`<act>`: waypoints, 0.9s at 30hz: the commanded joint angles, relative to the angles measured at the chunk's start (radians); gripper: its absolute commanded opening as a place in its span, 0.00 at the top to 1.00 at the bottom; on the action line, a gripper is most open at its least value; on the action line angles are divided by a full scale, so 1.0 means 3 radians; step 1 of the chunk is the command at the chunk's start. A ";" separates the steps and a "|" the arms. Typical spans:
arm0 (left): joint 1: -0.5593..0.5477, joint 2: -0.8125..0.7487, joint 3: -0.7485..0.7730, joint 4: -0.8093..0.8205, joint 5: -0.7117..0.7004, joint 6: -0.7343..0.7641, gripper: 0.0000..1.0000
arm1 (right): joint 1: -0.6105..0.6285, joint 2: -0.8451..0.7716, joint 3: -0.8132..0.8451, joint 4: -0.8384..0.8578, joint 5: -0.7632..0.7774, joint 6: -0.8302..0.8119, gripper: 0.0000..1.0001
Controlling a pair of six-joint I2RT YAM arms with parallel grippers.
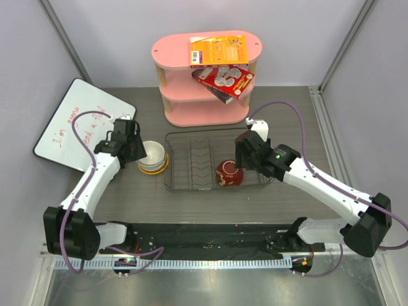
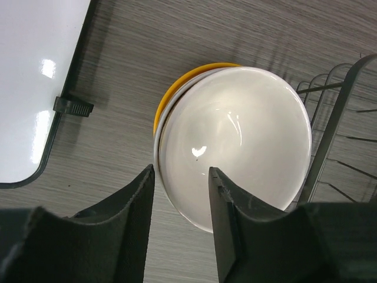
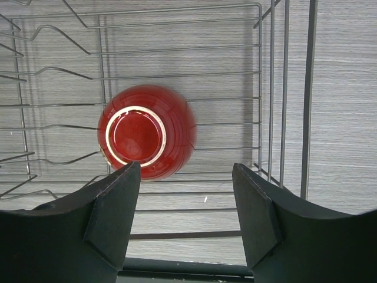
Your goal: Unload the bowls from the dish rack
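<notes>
Whiteboard (image 1: 73,131): red handwriting, opening word reads "I'm"; remainder illegible. Boxes (image 1: 218,51) on the pink shelf (image 1: 171,50): print unreadable.

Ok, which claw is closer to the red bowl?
Right. The right claw hangs open just above the red bowl inside the rack. The left claw is outside the rack, off its left side, over the white bowl.
</notes>
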 commanded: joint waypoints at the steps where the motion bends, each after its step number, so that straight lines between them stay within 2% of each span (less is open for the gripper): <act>1: -0.0015 -0.0109 -0.0004 0.0138 0.0033 -0.0027 0.55 | -0.0003 -0.0110 0.0083 0.0014 -0.0001 0.0060 0.30; 5: -0.0015 -0.0298 0.0052 0.0103 0.0003 -0.0042 0.51 | -0.0009 -0.0116 0.0083 -0.0012 0.0014 0.0085 0.30; 8: -0.0101 -0.0518 0.0205 0.0077 0.0095 0.0232 0.57 | -0.0009 -0.0141 0.0088 -0.0058 0.0014 0.0096 0.30; 10: -0.0280 -0.0534 0.0512 -0.0157 0.0156 0.0402 0.56 | -0.0009 -0.0212 0.0108 -0.0124 0.0014 0.0116 0.29; 12: -0.0383 -0.0534 0.0696 -0.0316 0.0431 0.0464 0.52 | -0.0008 -0.0289 0.0083 -0.0094 -0.0027 0.0152 0.28; 15: -0.0536 -0.0615 0.0764 -0.0139 0.1012 0.0093 0.47 | -0.0009 -0.0361 0.0011 -0.0048 -0.0119 0.0269 0.27; 16: -0.0618 -0.0671 0.0647 0.0121 0.1030 0.0000 0.46 | -0.0009 -0.0341 -0.0019 -0.0033 -0.0154 0.0305 0.27; 17: -0.0912 -0.0672 0.0605 0.0255 0.0944 -0.0092 0.44 | -0.0009 -0.0315 -0.0050 -0.0012 -0.0205 0.0331 0.27; 19: -0.1215 -0.0611 0.0569 0.0449 0.0623 -0.0175 0.51 | -0.0009 -0.0244 -0.0086 0.0013 -0.0256 0.0469 0.27; 20: -0.1429 -0.0443 0.0574 0.0481 0.0596 -0.0175 0.53 | -0.0009 -0.0178 -0.0081 0.0029 -0.0343 0.0504 0.27; 22: -0.1610 -0.0203 0.0691 0.0415 0.0631 -0.0084 0.54 | -0.0003 -0.0075 -0.0015 0.0120 -0.0435 0.0607 0.27; 25: -0.1911 0.0156 0.0850 0.0419 0.0596 -0.0027 0.47 | 0.0042 0.0134 0.0031 0.0187 -0.0253 0.0658 0.27; 27: -0.2060 0.0253 0.0886 0.0527 0.0596 -0.0037 0.38 | 0.0043 0.0232 0.0092 0.0045 -0.0130 0.0760 0.27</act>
